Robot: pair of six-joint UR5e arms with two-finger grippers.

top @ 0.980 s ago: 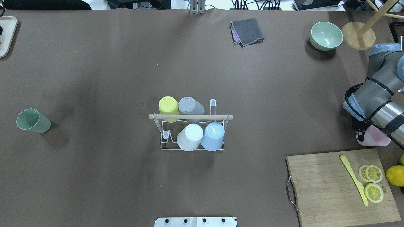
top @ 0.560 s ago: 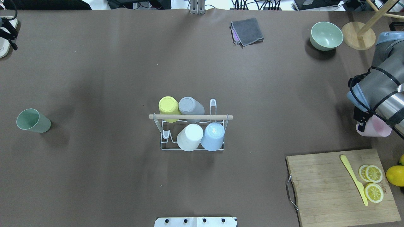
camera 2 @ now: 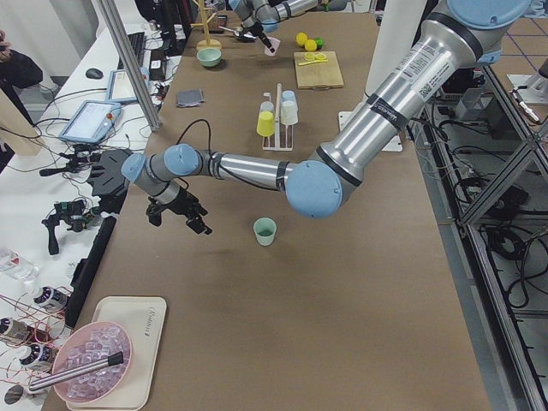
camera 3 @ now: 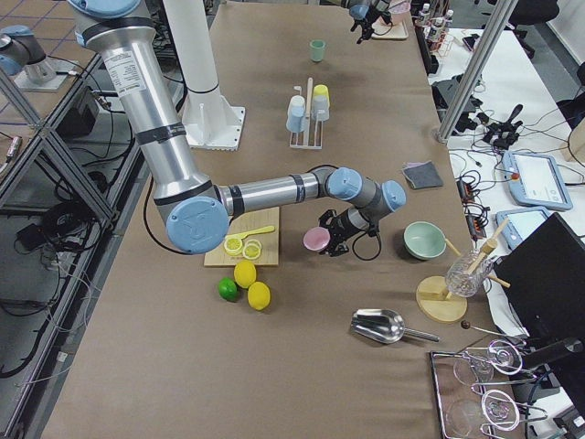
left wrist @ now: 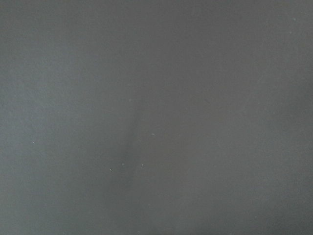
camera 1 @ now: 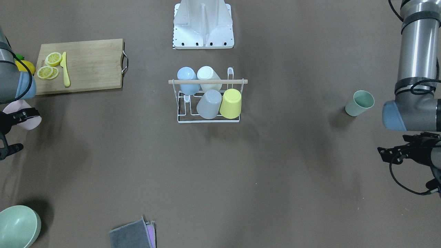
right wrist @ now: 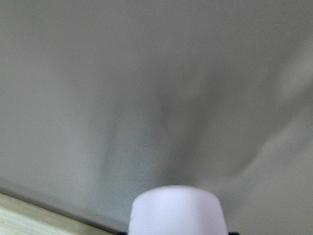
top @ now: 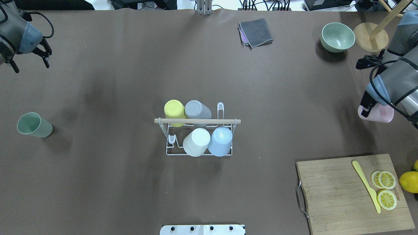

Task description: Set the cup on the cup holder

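A: Which step?
B: Carrying. Right gripper (top: 366, 109) clamps the pink cup (top: 378, 113) at three o'clock, well apart from the rack (top: 197, 121) at centre.
A: Next?
B: Probably invert it over a free prong (top: 220, 107). Left gripper (top: 31, 65), ten o'clock, gapes empty.

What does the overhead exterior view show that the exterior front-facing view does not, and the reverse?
Only the overhead view shows the round wooden stand beside the green bowl. Only the front-facing view shows the robot's white base whole. Both show the cup holder with four cups upside down on it, the green cup, the pink cup in the right gripper, and the cutting board.
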